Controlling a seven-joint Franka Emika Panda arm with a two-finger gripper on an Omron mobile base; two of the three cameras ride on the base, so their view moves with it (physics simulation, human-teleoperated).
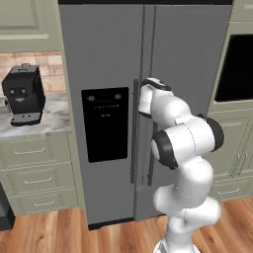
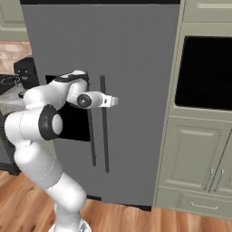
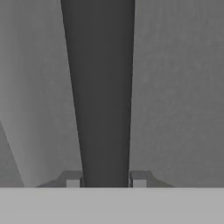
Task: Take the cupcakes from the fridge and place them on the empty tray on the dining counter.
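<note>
No text, brand, number or sign can be read. The black dispenser panel (image 1: pixel 105 123) on the tall grey double-door fridge (image 1: pixel 111 59) carries only small pale marks, too blurred to read.

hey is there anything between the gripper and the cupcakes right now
Yes. The left door of the fridge is closed and the right one is only slightly ajar, so the cupcakes are somewhere behind them, unseen. The gripper straddles a door handle, one fingertip on each side. The door has to be pulled open first.
</note>
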